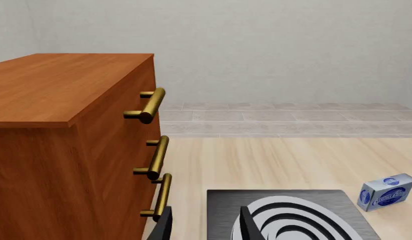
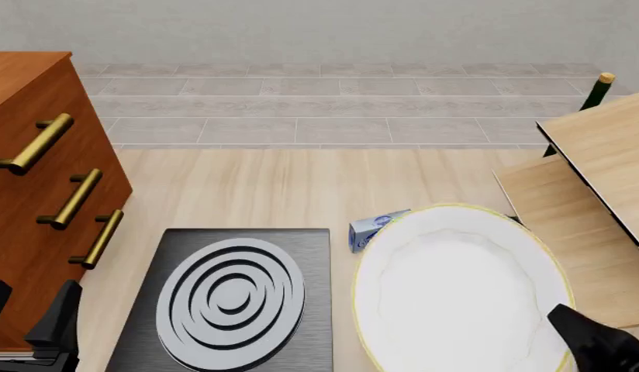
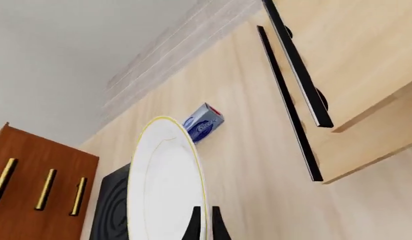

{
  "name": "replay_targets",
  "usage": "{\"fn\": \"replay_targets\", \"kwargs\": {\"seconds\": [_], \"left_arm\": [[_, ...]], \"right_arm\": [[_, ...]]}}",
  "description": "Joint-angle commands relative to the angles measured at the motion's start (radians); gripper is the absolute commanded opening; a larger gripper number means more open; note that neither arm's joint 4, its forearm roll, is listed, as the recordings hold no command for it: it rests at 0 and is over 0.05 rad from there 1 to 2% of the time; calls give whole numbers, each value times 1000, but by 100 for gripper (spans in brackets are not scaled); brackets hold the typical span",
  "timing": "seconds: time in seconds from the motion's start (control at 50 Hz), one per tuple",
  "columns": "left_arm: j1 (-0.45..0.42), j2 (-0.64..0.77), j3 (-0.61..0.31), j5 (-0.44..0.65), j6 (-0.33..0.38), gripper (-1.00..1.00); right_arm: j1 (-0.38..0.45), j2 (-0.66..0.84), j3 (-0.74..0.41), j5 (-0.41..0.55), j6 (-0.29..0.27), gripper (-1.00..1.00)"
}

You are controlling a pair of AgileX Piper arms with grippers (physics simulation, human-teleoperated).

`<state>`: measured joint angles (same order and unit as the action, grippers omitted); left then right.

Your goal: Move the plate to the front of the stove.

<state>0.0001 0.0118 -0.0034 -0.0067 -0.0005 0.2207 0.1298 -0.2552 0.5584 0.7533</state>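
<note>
The round white plate [image 2: 459,291] with a thin gold rim hangs tilted above the table, right of the stove [image 2: 309,256]. My right gripper [image 2: 576,329] is shut on its near right edge. In the right wrist view the two fingers [image 3: 194,224] pinch the plate's [image 3: 162,185] rim, with the stove [image 3: 112,210] behind it. The dark grey slab carries a burner [image 2: 232,298] of light grey rings. At the stove's near left corner my left gripper [image 2: 30,319] is open and holds nothing. The left wrist view shows its fingers [image 1: 163,226] spread over the stove's [image 1: 223,200] edge.
A brown drawer cabinet [image 2: 30,155] with brass handles stands at the left. Just behind the plate, right of the stove's far corner, lies a small blue-and-white box [image 2: 369,229]. A light wooden shelf unit [image 2: 609,147] fills the right side, with a green bottle [image 2: 597,93] behind it.
</note>
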Motion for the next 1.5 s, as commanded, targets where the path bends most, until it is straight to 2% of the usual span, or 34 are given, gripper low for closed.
{"fn": "replay_targets", "kwargs": {"seconds": [0.02, 0.1, 0.3, 0.34, 0.42, 0.62, 0.76, 0.92, 1.12, 1.16, 1.32, 1.42, 1.5], "left_arm": [[0, 0, 0, 0, 0, 100], [0, 0, 0, 0, 0, 100], [0, 0, 0, 0, 0, 100], [0, 0, 0, 0, 0, 100], [0, 0, 0, 0, 0, 100], [0, 0, 0, 0, 0, 100], [-1, -1, 0, 0, 1, 100], [0, 0, 0, 0, 0, 100], [0, 0, 0, 0, 0, 100], [0, 0, 0, 0, 0, 100], [0, 0, 0, 0, 0, 100], [0, 0, 0, 0, 0, 100], [0, 0, 0, 0, 0, 100]], "right_arm": [[38, 151, -37, -184, 51, -100], [58, 267, -51, -301, 71, -100], [88, 561, -129, -516, 106, -100], [106, 630, -149, -561, 128, -100], [153, 688, -216, -586, 139, -100], [220, 944, -431, -666, 147, -100], [267, 1131, -564, -725, 182, -100], [304, 1299, -714, -750, 221, -100], [341, 1496, -904, -738, 245, -100], [352, 1535, -932, -741, 265, -100], [368, 1672, -1087, -696, 278, -100], [378, 1749, -1175, -661, 317, -100], [387, 1799, -1261, -619, 329, -100]]}}
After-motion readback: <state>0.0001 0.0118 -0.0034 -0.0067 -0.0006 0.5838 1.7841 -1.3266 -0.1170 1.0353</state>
